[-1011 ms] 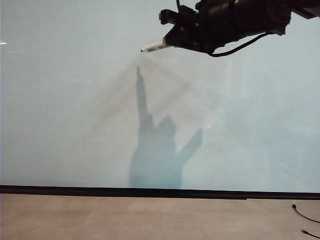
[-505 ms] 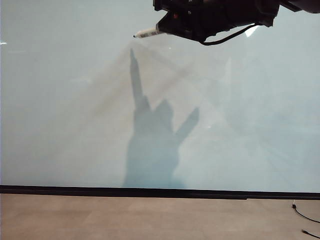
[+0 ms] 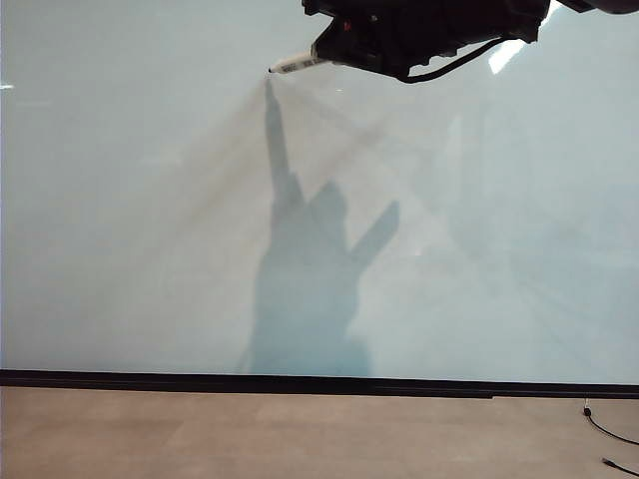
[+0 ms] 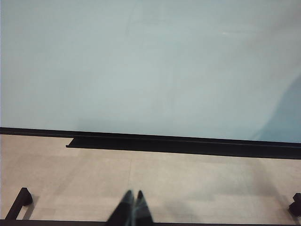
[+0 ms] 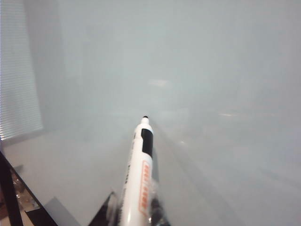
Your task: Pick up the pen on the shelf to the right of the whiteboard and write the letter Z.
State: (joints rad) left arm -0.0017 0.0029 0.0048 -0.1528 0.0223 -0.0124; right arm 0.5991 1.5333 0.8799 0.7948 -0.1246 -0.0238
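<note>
1. The right gripper [image 3: 334,50] hangs high against the whiteboard [image 3: 150,249], near its upper edge and a little right of its middle, clamped on the pen [image 3: 298,64].
2. The pen sticks out from the jaws toward the board's left side, its small dark tip leading. In the exterior view the tip sits just where its own shadow peaks, so it looks at or very near the surface; actual contact cannot be told.
3. In the right wrist view the pen [image 5: 140,174] shows a white barrel with dark and red print, gripped at the rear end with most of its length free.
4. Handling, as a judgement: the pen is light, stiff and smooth, so it may swivel or slide back between the pads when pressed. A rear hold gives reach but leverage against the grip; light pressure suits it.
5. The glossy board is hard and slick, so the tip should glide easily, though strokes may wobble.
6. No line of the letter Z is visible on the board.
7. The left gripper [image 4: 131,207] stays low before the board's lower edge, its fingers pressed together, empty.
</note>
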